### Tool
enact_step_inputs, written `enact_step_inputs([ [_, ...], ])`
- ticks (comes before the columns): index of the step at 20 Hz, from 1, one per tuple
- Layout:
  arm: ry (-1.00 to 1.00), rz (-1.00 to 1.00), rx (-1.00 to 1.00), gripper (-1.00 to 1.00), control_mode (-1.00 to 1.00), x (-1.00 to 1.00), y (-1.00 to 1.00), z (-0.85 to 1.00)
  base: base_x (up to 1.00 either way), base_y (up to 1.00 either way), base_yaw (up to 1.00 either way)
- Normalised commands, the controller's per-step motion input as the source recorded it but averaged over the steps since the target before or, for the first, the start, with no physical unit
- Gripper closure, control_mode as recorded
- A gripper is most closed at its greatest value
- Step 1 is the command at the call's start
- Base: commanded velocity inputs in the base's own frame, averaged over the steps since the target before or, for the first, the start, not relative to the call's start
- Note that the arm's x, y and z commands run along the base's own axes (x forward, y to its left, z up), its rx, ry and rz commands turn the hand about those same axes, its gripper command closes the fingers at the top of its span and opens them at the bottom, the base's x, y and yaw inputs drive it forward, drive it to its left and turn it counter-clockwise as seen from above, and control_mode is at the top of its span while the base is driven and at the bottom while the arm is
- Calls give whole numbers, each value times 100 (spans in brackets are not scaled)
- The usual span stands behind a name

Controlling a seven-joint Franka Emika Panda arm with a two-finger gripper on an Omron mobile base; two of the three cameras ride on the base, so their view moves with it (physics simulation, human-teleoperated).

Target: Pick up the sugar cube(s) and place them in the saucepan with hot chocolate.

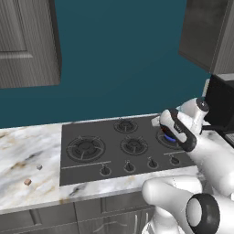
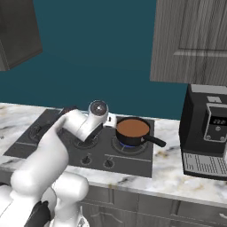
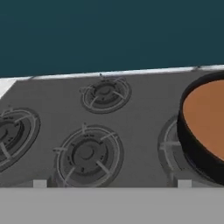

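- This is a kitchen with a dark blue wall, grey cupboards and a marble counter (image 1: 18, 151).
- A black stove (image 1: 116, 146) sits in the counter, and a black coffee machine (image 2: 206, 133) stands at the far right.
- The saucepan (image 2: 132, 131) with brown hot chocolate sits on the right burner, over a small blue flame. Its long black handle points right, toward the coffee machine.
- The two sugar cubes lie on the counter left of the stove. The pale cube (image 1: 39, 167) is a bit farther back, and the brown cube (image 1: 28, 182) is nearer the front edge.
- The gripper (image 3: 112, 183) hangs over the stove, close beside the saucepan. Its fingers are spread wide and hold nothing.
- No cube is picked up yet, so I think the job is just starting.
- The cubes are well apart from the fingers, across the whole stove.
- Next, the arm needs to swing far left and come down over one cube. The cubes are tiny, so the fingers must line up very carefully.
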Motion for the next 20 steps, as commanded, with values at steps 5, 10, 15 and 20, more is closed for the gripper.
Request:
enact_step_inputs([
  [5, -4, 18, 0, -100, -100, 0, 100, 0, 0, 0, 0],
  [10, 26, 18, -21, -100, -100, 0, 96, 10, 0, 0, 0],
  [15, 35, 14, -36, -100, -100, 5, 89, 13, 0, 0, 0],
  [20, 15, 11, -9, -100, -100, 8, 57, -17, 0, 0, 0],
])
